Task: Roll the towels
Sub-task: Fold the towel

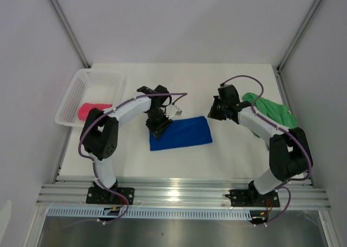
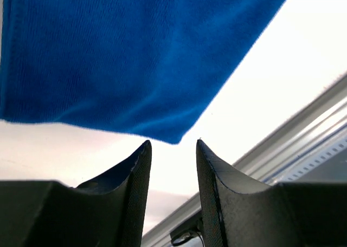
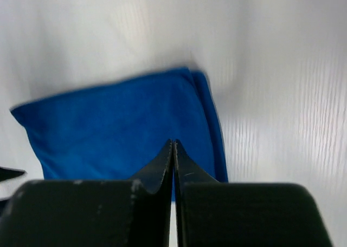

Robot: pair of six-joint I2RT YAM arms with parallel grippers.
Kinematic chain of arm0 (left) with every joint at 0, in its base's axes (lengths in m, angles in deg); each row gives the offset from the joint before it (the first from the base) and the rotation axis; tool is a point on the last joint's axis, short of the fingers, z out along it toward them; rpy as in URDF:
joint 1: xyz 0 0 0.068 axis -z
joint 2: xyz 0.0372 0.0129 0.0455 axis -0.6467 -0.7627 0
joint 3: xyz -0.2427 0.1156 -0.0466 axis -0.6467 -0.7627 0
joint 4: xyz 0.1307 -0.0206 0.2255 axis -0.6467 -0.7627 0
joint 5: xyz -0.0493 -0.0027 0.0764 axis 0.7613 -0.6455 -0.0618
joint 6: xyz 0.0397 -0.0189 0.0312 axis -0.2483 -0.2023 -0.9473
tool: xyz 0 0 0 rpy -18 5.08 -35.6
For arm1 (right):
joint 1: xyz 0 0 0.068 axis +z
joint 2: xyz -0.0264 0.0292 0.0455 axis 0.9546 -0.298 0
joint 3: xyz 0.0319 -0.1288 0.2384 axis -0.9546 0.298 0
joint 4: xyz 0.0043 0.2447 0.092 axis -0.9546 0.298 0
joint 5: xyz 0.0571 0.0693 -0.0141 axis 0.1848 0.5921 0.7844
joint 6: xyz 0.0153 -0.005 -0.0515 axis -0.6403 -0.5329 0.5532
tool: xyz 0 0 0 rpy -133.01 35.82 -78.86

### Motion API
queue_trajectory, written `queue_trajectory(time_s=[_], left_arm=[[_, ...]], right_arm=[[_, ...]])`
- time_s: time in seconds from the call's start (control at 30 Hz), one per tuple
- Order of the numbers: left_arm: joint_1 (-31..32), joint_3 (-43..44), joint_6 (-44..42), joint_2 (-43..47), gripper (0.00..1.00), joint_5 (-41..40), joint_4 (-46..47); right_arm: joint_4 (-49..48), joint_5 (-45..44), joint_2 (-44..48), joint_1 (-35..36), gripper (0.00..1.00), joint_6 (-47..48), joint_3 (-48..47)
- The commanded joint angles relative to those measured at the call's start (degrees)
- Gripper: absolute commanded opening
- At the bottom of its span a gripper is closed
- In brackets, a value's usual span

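A royal blue towel [image 1: 181, 132] lies folded flat in the middle of the table; it also fills the top of the left wrist view [image 2: 130, 57] and the centre of the right wrist view [image 3: 119, 128]. My left gripper [image 1: 159, 129] hovers at its left end, jaws open and empty [image 2: 172, 143], just off the towel's corner. My right gripper [image 1: 214, 110] is shut with nothing in it [image 3: 173, 142], above the towel's right end. A green towel [image 1: 274, 112] lies crumpled behind the right arm. A pink-red towel [image 1: 93, 110] sits rolled in the basket.
A white mesh basket [image 1: 95, 84] stands at the back left. An aluminium rail [image 1: 184, 195] runs along the near edge of the table, also seen in the left wrist view [image 2: 293, 144]. White walls close in both sides.
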Motion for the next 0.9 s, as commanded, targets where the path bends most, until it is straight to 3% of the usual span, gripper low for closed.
queue_trajectory(time_s=[0.0,0.1,0.23,0.43,0.57,0.67,0.8,0.87], left_arm=[[-1.93,2.01,0.39,3.76,0.43,3.51,-3.91],[-3.68,3.5,1.09,4.03,0.43,2.38,-3.55],[-6.23,4.64,2.41,5.0,0.49,-0.35,-1.89],[-9.66,5.17,3.2,6.84,0.5,-2.38,-0.39],[-11.33,4.73,3.73,8.07,0.49,-3.08,0.31],[-11.86,3.86,4.08,9.13,0.49,-3.6,1.02],[-11.86,3.33,3.91,9.74,0.49,-2.64,1.19],[-11.86,2.36,3.29,10.1,0.49,-1.76,1.54]], right_arm=[[5.06,0.78,3.28,2.49,0.0,-4.37,7.86],[2.42,2.46,2.24,4.78,0.0,-8.42,10.96],[1.9,-1.82,0.21,5.32,0.0,-12.64,15.18],[-1.72,-1.49,-7.06,0.67,0.0,-8.11,11.51],[-0.31,-3.42,-14.37,-5.12,0.0,-0.56,1.25],[1.0,-1.67,-23.3,-6.55,0.0,6.73,-13.51],[6.28,2.98,-35.46,-6.37,0.0,9.49,-39.4],[8.65,3.7,-39.32,-6.11,0.02,9.76,-45.6]])
